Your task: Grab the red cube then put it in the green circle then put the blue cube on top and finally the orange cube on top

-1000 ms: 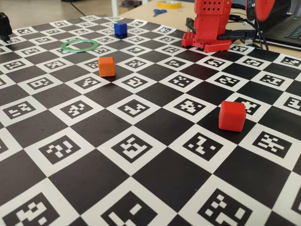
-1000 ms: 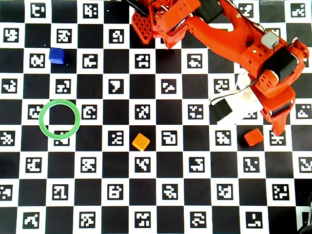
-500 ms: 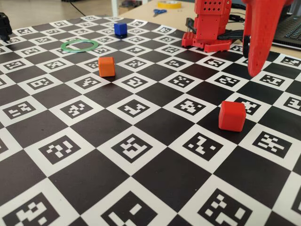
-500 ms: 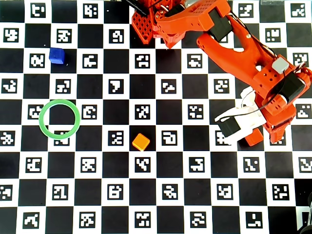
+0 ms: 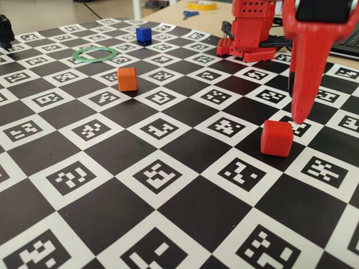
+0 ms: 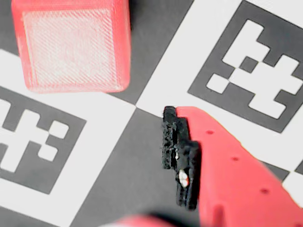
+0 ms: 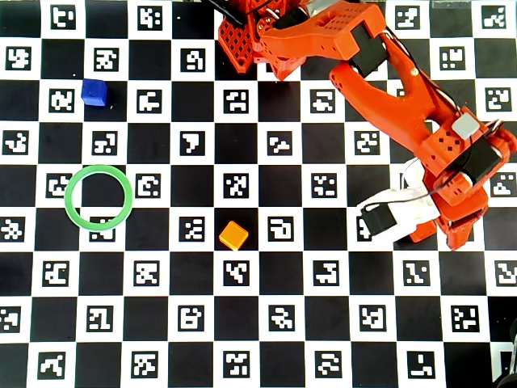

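Observation:
The red cube [image 5: 276, 138] sits on the checkerboard mat at the right; in the wrist view [image 6: 71, 45] it fills the top left. My gripper [image 5: 298, 118] hangs point-down just behind and right of it, close to the mat. In the wrist view my gripper [image 6: 97, 163] is open and empty, its black-padded finger [image 6: 180, 156] apart from the cube. The arm [image 7: 452, 186] hides the red cube in the overhead view. The orange cube [image 5: 127, 79] [image 7: 233, 235] stands mid-mat. The blue cube [image 5: 144, 35] [image 7: 94, 92] is far back. The green circle [image 5: 76, 54] [image 7: 66, 198] lies empty.
The red robot base [image 5: 252, 33] [image 7: 258, 32] stands at the mat's far edge. Scissors [image 5: 189, 14] and a yellow tape roll [image 5: 202, 4] lie on the table behind it. A keyboard [image 5: 348, 39] is at the far right, and a black object [image 5: 5, 28] at the far left.

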Controlling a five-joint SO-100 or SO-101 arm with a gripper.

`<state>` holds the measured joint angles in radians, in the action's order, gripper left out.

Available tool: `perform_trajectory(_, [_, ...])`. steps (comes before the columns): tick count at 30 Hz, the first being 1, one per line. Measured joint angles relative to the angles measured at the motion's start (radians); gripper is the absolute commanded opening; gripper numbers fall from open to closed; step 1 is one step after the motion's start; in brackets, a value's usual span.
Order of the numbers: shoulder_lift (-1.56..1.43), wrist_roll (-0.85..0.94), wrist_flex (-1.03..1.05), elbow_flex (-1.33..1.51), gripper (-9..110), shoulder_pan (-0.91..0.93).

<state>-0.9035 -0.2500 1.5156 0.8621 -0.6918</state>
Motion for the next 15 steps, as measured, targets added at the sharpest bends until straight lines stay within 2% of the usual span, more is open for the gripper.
perform_trajectory(15, [0.080, 0.032, -0.089, 0.012, 40, 0.026])
